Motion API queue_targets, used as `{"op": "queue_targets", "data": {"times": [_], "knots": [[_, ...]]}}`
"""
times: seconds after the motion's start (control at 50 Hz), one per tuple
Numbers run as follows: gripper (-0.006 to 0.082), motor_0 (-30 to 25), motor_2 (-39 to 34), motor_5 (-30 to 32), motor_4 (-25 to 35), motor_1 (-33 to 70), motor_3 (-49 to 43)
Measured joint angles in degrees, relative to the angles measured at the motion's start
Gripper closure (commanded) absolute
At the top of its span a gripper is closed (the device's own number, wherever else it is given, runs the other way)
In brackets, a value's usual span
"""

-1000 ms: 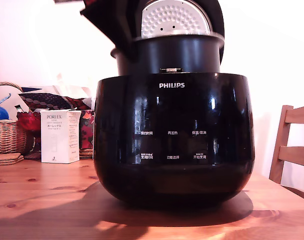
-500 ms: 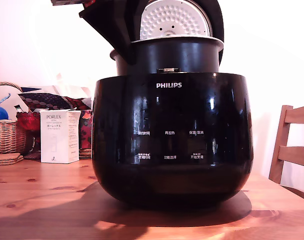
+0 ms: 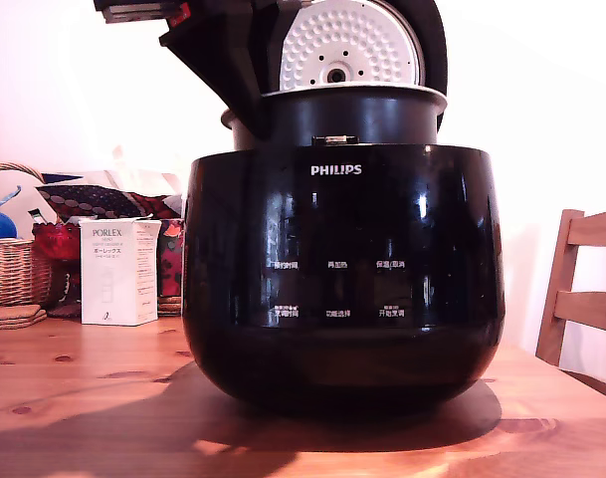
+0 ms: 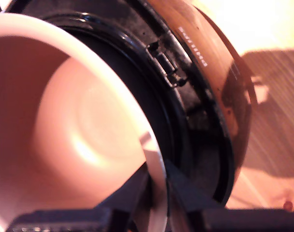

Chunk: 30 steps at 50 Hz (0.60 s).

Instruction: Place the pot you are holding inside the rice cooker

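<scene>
- the rice cooker (image 3: 342, 279) sits mid-table, glossy black, PHILIPS logo facing the exterior camera, lid (image 3: 357, 45) hinged up at the far side with its white dimpled disc showing
- the pot (image 3: 337, 118) is partly down in the cooker's opening, mouth up, axis near vertical; its upper wall and thin flared rim stand above the cooker's top edge
- the rim looks a touch higher on the exterior view's right than on its left, so it's slightly tilted, not seated flat
- in the wrist view the pot (image 4: 79, 135) shows its pale washed-out inside, with the cooker's black rim and front latch (image 4: 168, 67) just beside it
- the gripper (image 4: 156, 198) is clamped on the pot's rim, one dark finger inside the wall and one outside, the thin edge pinched between them
- in the exterior view the arm's dark body (image 3: 218, 50) comes in from the upper left, over the pot's left edge
- wooden table (image 3: 84, 398) underneath; on the exterior view's left, further back, a white PORLEX box (image 3: 120, 271) and a wicker basket (image 3: 14, 269)
- a wooden chair (image 3: 581, 289) at the right edge
</scene>
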Motion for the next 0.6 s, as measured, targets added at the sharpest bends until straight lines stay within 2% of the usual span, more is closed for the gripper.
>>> {"op": "queue_targets", "data": {"times": [0.6], "knots": [[0.0791, 0.0, 0.3, 0.0, 0.5, 2.4, -0.3]]}}
